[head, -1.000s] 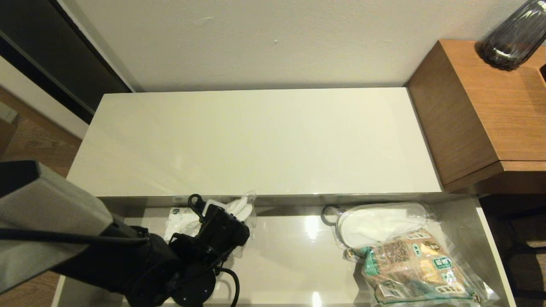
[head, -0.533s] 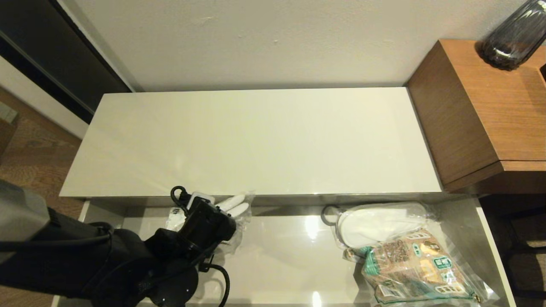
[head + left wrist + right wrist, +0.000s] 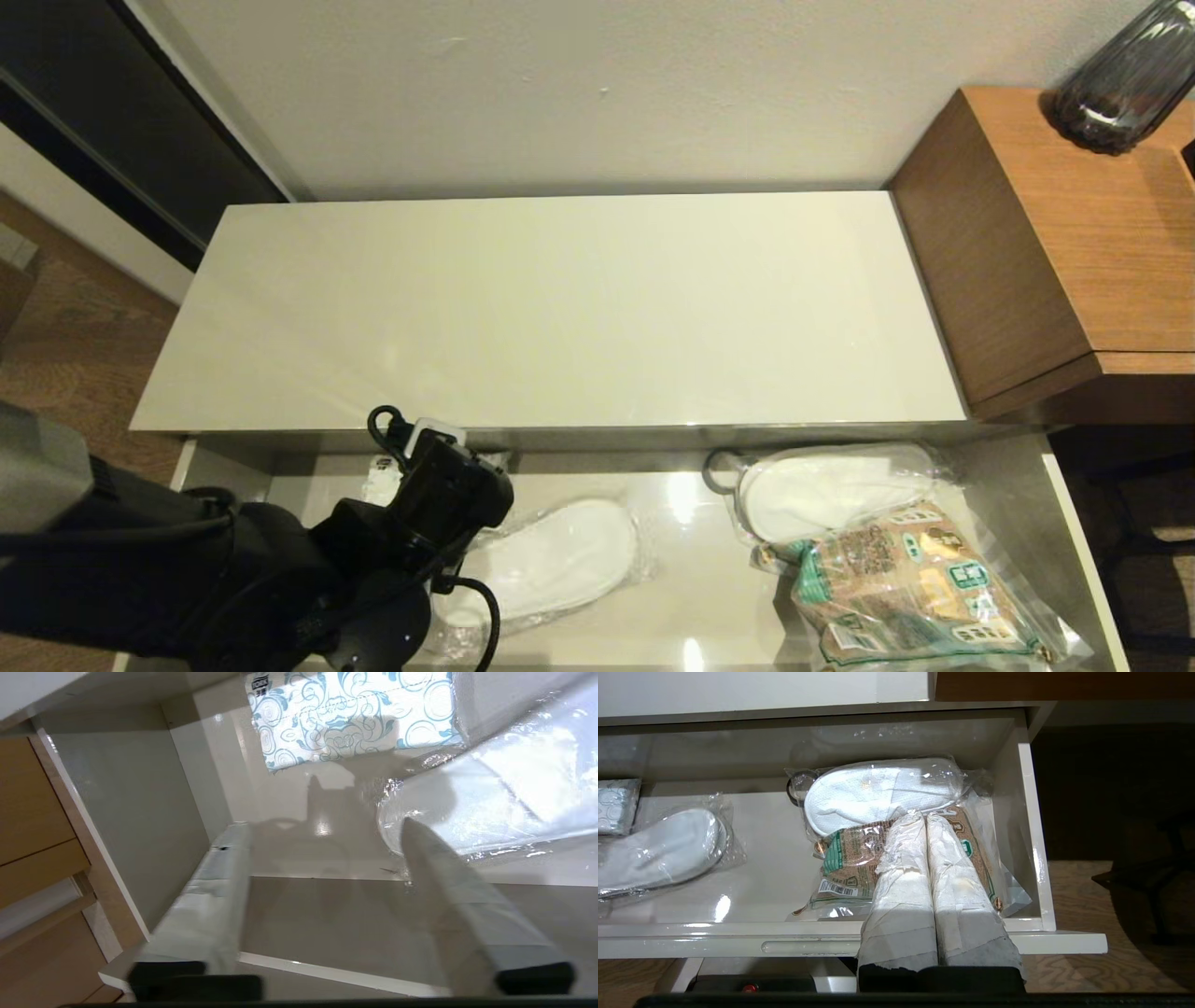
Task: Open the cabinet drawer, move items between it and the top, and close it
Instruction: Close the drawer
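Note:
The cabinet drawer (image 3: 1074, 523) stands pulled out below the bare cream top (image 3: 560, 308). Two bagged pairs of white slippers lie in it: one pair (image 3: 551, 569) left of the middle, the other (image 3: 831, 490) at the back right. My left gripper (image 3: 322, 828) is open over the drawer's left end with nothing between its fingers; the near slipper bag (image 3: 514, 798) lies just beside one fingertip. My right gripper (image 3: 920, 814) is shut and empty, held before the drawer's front at its right end.
A brown-and-green printed bag (image 3: 915, 588) lies in the drawer's right end, overlapping the far slipper pair. A small packet with blue swirls (image 3: 355, 714) sits at the back left. A taller wood-grain unit (image 3: 1055, 243) with a dark glass vase (image 3: 1120, 84) stands at the right.
The left gripper held a slipper bag up near the cabinet's front edge; now its fingers are apart and the bag lies flat on the drawer floor. The left arm rose slightly.

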Controlling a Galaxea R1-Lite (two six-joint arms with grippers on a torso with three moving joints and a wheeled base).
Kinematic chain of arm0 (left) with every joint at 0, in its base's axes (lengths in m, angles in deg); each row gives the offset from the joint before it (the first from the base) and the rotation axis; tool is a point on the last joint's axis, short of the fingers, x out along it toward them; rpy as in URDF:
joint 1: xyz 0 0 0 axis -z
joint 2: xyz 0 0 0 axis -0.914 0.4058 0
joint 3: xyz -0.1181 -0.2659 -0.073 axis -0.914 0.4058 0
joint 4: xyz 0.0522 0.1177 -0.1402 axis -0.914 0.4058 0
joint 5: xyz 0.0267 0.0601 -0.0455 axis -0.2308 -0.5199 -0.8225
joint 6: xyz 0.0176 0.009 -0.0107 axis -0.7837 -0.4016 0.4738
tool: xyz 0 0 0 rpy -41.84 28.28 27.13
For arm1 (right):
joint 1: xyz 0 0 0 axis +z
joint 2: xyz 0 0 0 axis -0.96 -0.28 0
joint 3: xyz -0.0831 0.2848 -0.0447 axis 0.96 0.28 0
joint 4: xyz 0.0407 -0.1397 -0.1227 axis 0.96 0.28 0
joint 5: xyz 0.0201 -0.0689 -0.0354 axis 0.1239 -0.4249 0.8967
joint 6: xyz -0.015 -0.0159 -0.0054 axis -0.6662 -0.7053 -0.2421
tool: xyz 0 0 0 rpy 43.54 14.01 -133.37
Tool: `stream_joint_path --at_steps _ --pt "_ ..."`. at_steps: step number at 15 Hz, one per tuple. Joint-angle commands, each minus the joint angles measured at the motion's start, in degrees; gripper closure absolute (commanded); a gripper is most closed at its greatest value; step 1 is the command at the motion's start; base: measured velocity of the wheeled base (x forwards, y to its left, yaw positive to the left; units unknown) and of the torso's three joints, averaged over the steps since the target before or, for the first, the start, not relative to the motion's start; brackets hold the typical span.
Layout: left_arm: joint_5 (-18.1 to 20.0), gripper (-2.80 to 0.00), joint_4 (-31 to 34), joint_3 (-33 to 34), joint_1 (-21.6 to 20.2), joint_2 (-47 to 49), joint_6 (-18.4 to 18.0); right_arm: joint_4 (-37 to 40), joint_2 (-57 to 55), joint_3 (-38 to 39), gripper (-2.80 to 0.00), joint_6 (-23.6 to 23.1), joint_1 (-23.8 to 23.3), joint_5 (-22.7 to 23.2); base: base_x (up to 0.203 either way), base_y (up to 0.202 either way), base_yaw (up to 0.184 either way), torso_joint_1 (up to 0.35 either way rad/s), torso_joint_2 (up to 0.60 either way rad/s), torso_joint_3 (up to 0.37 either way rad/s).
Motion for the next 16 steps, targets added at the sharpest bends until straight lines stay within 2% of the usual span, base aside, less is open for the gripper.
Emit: stream_joint_path --at_steps 1,3,5,6,8,9,10,13,15,16 --pt "-0.13 -2.80 1.87 1.54 0.15 -5.20 0.25 0.02 0.02 0.00 0.00 0.00 0.03 0.01 0.000 0.000 0.000 0.000 0.00 0.000" --pt "0.38 -2.80 4.91 3.28 0.22 -7.82 1.59 0.02 -0.04 0.00 0.00 0.00 0.03 0.01 0.000 0.000 0.000 0.000 0.00 0.000" --pt "2.31 -2.80 10.18 4.89 0.10 -15.43 5.26 0.02 0.02 0.00 0.00 0.00 0.03 0.10 0.000 0.000 0.000 0.000 0.00 0.000" --pt "4.59 -2.80 15.11 5.00 0.02 -20.07 8.70 0.02 0.02 0.00 0.00 0.00 0.03 0.10 0.000 0.000 0.000 0.000 0.00 0.000" --pt "11.47 -2.80 27.88 4.58 -0.05 -28.22 18.75 0.02 0.02 0.00 0.00 0.00 0.03 0.03 0.000 0.000 0.000 0.000 0.00 0.000" --pt "15.03 -2.80 32.19 4.39 -0.07 -30.35 23.28 0.02 0.02 0.00 0.00 0.00 0.03 0.02 0.000 0.000 0.000 0.000 0.00 0.000" --pt "16.49 0.00 33.39 4.87 -0.08 -31.66 25.29 0.02 0.02 0.00 0.00 0.00 0.03 0.01 0.000 0.000 0.000 0.000 0.00 0.000" --pt "17.78 0.00 33.40 6.89 -0.08 -32.06 27.02 0.02 0.02 0.00 0.00 0.00 0.03 0.10 0.000 0.000 0.000 0.000 0.00 0.000" --pt "19.37 0.00 32.88 8.26 -0.08 -31.93 28.03 0.02 0.02 0.00 0.00 0.00 0.03 0.01 0.000 0.000 0.000 0.000 0.00 0.000" --pt "20.98 0.00 32.95 8.26 -0.08 -31.90 29.64 0.02 0.02 0.00 0.00 0.00 0.03 0.01 0.000 0.000 0.000 0.000 0.00 0.000"
